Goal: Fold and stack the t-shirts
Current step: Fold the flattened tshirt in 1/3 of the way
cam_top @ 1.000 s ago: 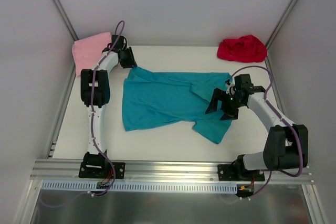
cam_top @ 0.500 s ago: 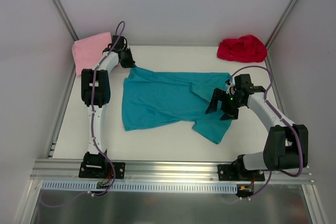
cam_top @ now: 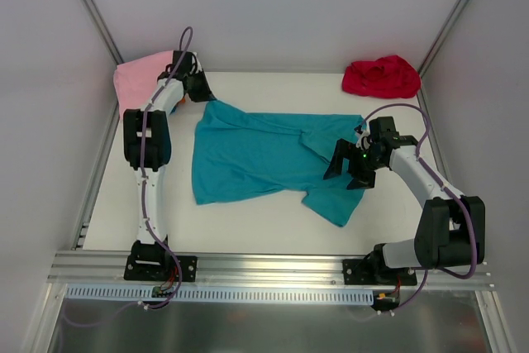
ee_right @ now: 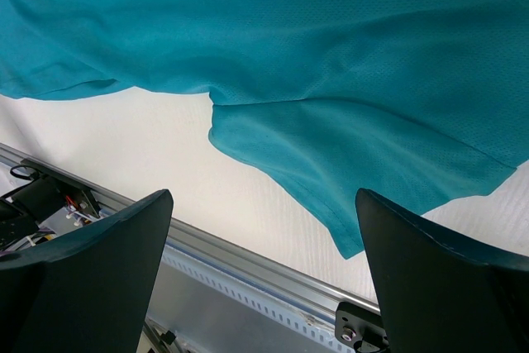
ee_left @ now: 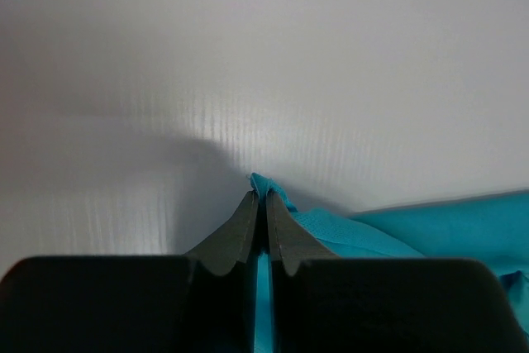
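Where the left hand (ee_left: 259,196) reaches the far left part of the flat white counter (cam_top: 248,225), its two dark fingers are pressed together on a corner of the teal soft-cloth short-sleeved t-shirt (cam_top: 256,159), and a sliver of teal shows between the tips in the left wrist view. Right hand (cam_top: 345,176): fingers spread wide apart, nothing between them, poised over the right part of the same teal shirt near its sleeve. Teal shirt: one, spread mostly flat across the middle of the counter, with the pinched corner drawn up toward the far left. Red soft-cloth t-shirt (cam_top: 382,77): one, crumpled in a heap at the far right corner, well apart from the teal one. Pink soft-cloth t-shirt (cam_top: 140,76): one, lying at the far left corner just beside the left arm. Shirts in view: three. Hands: two, one clamped, one open.
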